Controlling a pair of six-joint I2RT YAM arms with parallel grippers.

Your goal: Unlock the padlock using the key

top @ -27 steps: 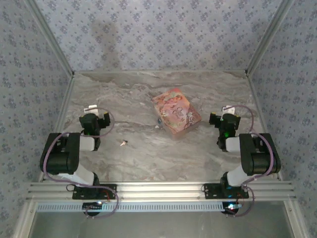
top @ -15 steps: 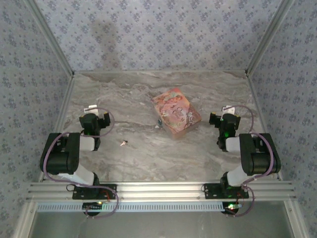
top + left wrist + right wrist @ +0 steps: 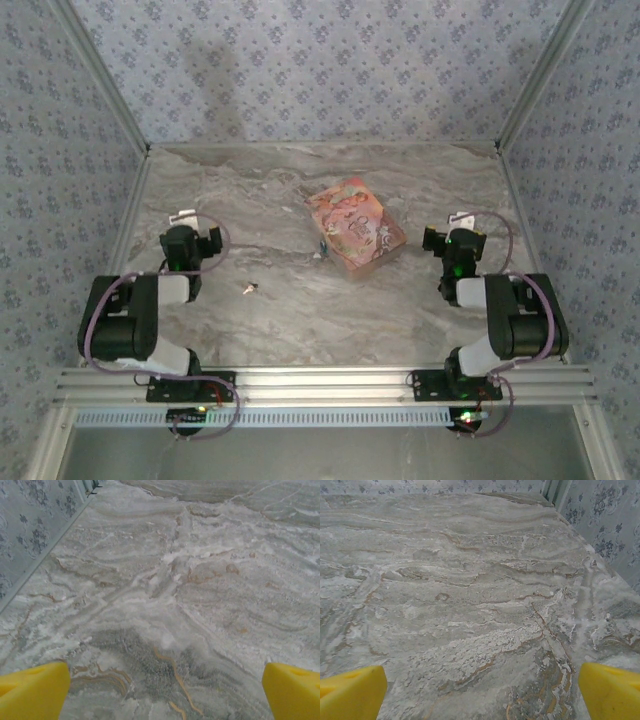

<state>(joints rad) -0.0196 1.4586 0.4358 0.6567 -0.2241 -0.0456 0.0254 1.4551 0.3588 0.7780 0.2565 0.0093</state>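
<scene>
In the top view the tiny blue-teal padlock (image 3: 322, 243) lies on the marble table against the left side of the pink illustrated box (image 3: 355, 226). The small pale key (image 3: 248, 289) lies alone on the table, to the right of my left arm. My left gripper (image 3: 181, 218) hovers at the left, well away from the key. My right gripper (image 3: 459, 220) hovers at the right, beyond the box. In each wrist view two yellow fingertips (image 3: 32, 692) (image 3: 610, 689) stand far apart over bare marble, with nothing between them.
Patterned walls enclose the table (image 3: 280, 180) on three sides. A metal rail (image 3: 320, 382) runs along the near edge, where both arm bases sit. The left wall's foot (image 3: 30, 565) runs close beside my left gripper, and the right wall (image 3: 600, 525) rises near my right gripper.
Both my arms have shifted slightly, their grippers staying practically in place. The padlock, key and box have not moved.
</scene>
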